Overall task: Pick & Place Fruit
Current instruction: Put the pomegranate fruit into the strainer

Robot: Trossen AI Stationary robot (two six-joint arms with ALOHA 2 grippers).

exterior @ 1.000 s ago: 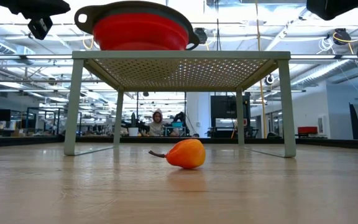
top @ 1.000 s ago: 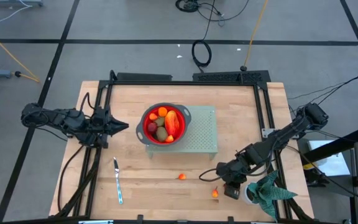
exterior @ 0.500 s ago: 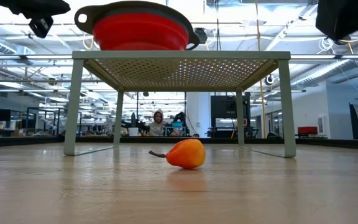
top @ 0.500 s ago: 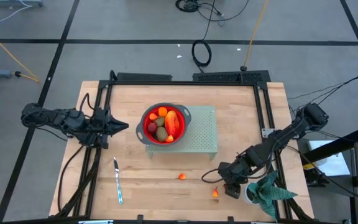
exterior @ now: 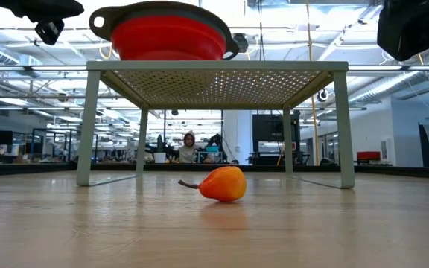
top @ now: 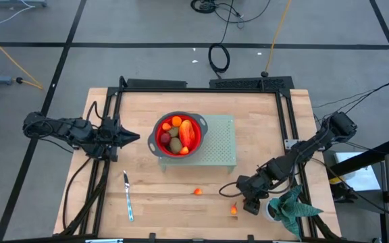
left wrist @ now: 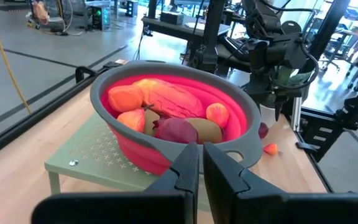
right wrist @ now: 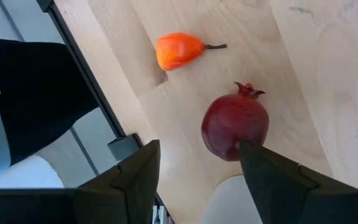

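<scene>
A pale wooden surface (top: pixel 147 196) carries everything. The right end effector (right wrist: pixel 197 163), fingers spread wide, hovers over a dark red pomegranate (right wrist: pixel 235 125) near an orange fruit (right wrist: pixel 174 50). The left end effector (left wrist: pixel 196 168), fingers nearly closed, faces the red bowl (left wrist: pixel 229 134) of fruit.

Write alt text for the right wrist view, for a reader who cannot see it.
The right gripper, fingers open, hangs over the wooden table above a dark red pomegranate. A small orange fruit with a stem lies just beyond it, apart.
</scene>
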